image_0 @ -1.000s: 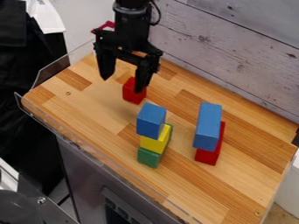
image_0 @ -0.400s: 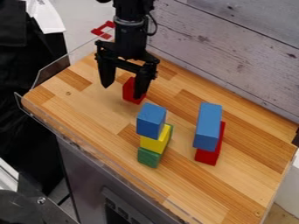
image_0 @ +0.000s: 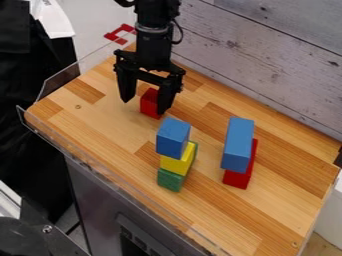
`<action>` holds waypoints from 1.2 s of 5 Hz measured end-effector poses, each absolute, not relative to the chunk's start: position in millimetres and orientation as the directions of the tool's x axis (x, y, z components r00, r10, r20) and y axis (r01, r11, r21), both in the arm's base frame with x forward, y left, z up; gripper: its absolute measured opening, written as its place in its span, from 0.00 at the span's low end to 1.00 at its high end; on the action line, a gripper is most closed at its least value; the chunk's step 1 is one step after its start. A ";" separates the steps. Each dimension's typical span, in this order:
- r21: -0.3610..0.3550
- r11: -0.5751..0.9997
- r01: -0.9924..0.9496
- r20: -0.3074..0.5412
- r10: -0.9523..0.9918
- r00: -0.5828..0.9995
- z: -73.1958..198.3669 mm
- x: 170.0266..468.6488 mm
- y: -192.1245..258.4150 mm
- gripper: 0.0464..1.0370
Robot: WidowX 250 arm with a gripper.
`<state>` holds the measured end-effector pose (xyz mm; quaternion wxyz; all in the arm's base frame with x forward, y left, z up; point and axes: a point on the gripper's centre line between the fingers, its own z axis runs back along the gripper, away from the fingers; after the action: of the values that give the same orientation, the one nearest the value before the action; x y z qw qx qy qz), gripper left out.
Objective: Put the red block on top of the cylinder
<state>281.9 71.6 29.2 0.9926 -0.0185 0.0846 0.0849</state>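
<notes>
- Taking twelve o'clock as the top edge of the view, the black arm (image_0: 154, 45) comes in from twelve and hangs down over the bench (image_0: 100, 112).
- The tool (image_0: 144, 105) is at about eleven o'clock from the middle of the bench, pointing downward. It is released: its two fingers stand well apart, with nothing clamped between them.
- The red block (image_0: 149, 101) sits on the bench, also toward eleven o'clock from the middle. The finger on the three o'clock side overlaps it in the view; whether the two touch, I cannot tell. The finger on the nine o'clock side is apart from it.
- At five o'clock from that block is a stack: a blue block (image_0: 173, 137) on top, a yellow block (image_0: 176, 163) under it, and a green block (image_0: 170, 180) at the bottom. A green edge also shows along the yellow block's three o'clock side.
- At three o'clock from this stack, and apart from it, a long blue block (image_0: 238, 145) rests on a second red block (image_0: 236, 179).
- Beyond the bench, between eleven and twelve o'clock from the task's block, lies a flat red piece (image_0: 111, 36).
- A clear guard (image_0: 60, 80) rises along the ten o'clock edge of the bench.
- A pale plank wall (image_0: 267, 60) stands behind, from twelve o'clock round to three.
</notes>
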 end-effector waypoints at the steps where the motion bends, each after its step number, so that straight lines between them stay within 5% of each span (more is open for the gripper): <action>1: -0.024 0.982 -0.190 -0.182 0.182 0.966 22.5 283.6 71.8 0.62; 2: -0.028 0.980 -0.195 -0.179 0.187 0.966 22.1 283.8 72.1 0.48; 3: -0.031 0.983 -0.181 -0.177 0.173 0.969 33.7 281.7 72.0 0.48; 6: 0.047 0.995 -0.087 -0.006 0.088 0.996 142.3 264.4 2.8 0.48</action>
<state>264.4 2.8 142.3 0.9988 0.0233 0.0038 0.0439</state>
